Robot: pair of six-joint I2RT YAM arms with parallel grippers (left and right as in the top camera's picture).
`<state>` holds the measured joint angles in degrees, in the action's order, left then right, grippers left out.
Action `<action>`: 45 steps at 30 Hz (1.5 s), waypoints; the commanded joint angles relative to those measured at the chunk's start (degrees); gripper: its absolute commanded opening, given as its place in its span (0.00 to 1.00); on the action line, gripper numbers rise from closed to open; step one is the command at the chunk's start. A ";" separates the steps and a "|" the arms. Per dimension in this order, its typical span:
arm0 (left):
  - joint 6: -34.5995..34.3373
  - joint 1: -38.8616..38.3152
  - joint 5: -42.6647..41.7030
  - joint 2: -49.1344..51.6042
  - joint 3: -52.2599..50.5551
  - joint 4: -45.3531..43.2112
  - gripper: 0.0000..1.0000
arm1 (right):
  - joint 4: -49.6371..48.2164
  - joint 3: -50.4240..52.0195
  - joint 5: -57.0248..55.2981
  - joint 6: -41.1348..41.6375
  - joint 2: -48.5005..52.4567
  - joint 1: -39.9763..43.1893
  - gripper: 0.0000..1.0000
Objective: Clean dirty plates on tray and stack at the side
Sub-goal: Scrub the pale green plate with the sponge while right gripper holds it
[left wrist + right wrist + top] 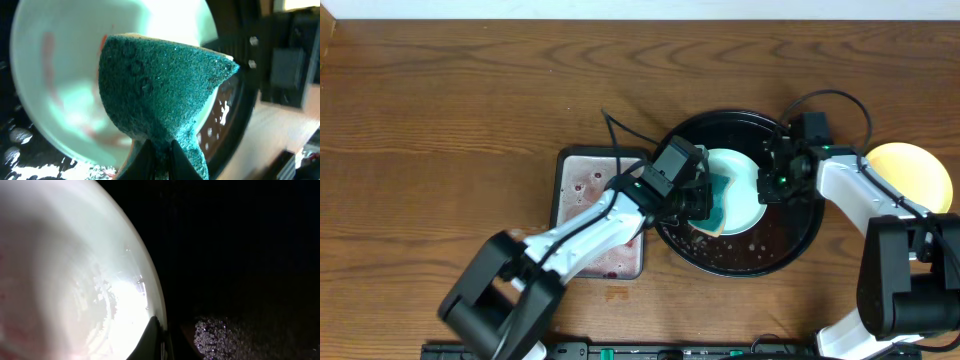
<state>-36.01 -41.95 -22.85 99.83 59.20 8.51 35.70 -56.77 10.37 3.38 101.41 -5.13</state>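
Left tool (160, 156) clamped on teal sponge (160, 85), right tool (159, 341) pinching pale mint plate (75, 280) rim, within black tray (785, 240)

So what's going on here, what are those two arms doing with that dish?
The left gripper holds a teal sponge above a pale plate in the black tray. The right gripper is shut on that plate's rim, apparently steadying it. Faint red smears show on the plate. A yellow plate sits on the table beside the tray.
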 commanded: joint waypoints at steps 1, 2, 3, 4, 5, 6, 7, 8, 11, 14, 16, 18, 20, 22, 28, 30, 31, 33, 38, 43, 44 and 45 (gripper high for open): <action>-2.47 0.09 -0.48 3.56 1.86 -2.80 0.07 | 1.46 1.18 -4.35 -0.68 0.85 -3.15 0.01; -2.45 0.09 -0.28 4.76 1.86 -4.09 0.07 | 1.33 1.18 -4.35 -0.68 0.85 -3.56 0.01; -2.47 0.09 -0.04 5.90 1.86 -5.33 0.08 | 1.18 1.18 -4.37 -0.68 0.85 -3.93 0.01; -2.47 0.15 0.11 6.93 1.95 -6.56 0.07 | 1.11 1.18 -4.37 -0.68 0.85 -4.13 0.01; -2.45 0.26 0.85 7.82 2.19 -7.48 0.07 | 1.07 1.18 -4.35 -0.68 0.85 -4.39 0.01; -2.45 0.26 2.47 8.59 2.58 -7.76 0.07 | 1.09 1.18 -4.35 -0.68 0.85 -4.59 0.01; -2.40 0.26 4.74 9.25 3.04 -7.72 0.07 | 1.14 1.18 -4.37 -0.70 0.85 -4.76 0.01; -1.86 0.26 6.88 9.68 3.43 -7.69 0.07 | 1.16 1.18 -4.37 -0.70 0.85 -4.92 0.01; 1.18 0.46 13.44 10.60 4.81 -3.63 0.07 | 1.16 1.18 -4.33 -0.68 0.85 -5.05 0.01; 4.35 1.03 22.49 10.64 6.80 6.01 0.07 | 1.38 1.18 -4.33 -0.70 0.85 -5.05 0.01; 6.14 1.40 28.13 10.64 8.35 11.85 0.07 | 1.33 1.18 -4.33 -0.70 0.85 -5.05 0.01; 7.96 1.55 32.33 10.64 9.86 16.17 0.07 | 1.36 1.18 -4.33 -0.70 0.85 -5.05 0.01; 9.25 1.53 34.75 10.64 11.17 19.10 0.07 | 1.36 1.18 -4.33 -0.70 0.85 -5.05 0.01; 9.86 1.46 34.88 10.64 11.54 19.32 0.07 | 1.36 1.18 -4.33 -0.68 0.85 -5.05 0.01; 6.14 0.39 24.48 11.96 11.54 12.94 0.07 | 1.33 1.18 -4.33 -0.70 0.85 -5.05 0.01; 3.19 -0.13 18.80 13.40 11.54 9.66 0.07 | 1.33 1.18 -4.35 -0.70 0.85 -5.05 0.01; 2.08 -0.42 15.96 14.34 11.54 7.78 0.07 | 1.33 1.18 -4.33 -0.70 0.85 -5.05 0.01; 0.35 -1.18 10.93 16.44 11.54 4.46 0.07 | 1.33 1.18 -4.33 -0.70 0.85 -5.05 0.01; -2.47 -3.76 2.62 20.37 11.54 -0.83 0.07 | 1.33 1.18 -4.35 -0.70 0.83 -5.05 0.01; -0.87 -6.71 0.52 20.39 11.65 -1.33 0.07 | 1.11 1.18 -4.33 -0.70 0.85 -5.05 0.01; -0.35 -7.21 -0.24 20.39 11.65 -1.31 0.07 | 1.14 1.18 -4.35 -0.68 0.85 -5.05 0.01; -0.02 -7.72 -1.14 20.39 11.65 -1.11 0.07 | 1.14 1.18 -4.33 -0.68 0.85 -5.05 0.01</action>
<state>-36.29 -45.10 -13.76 116.49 71.42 5.98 36.12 -57.08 5.78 3.66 101.08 -8.62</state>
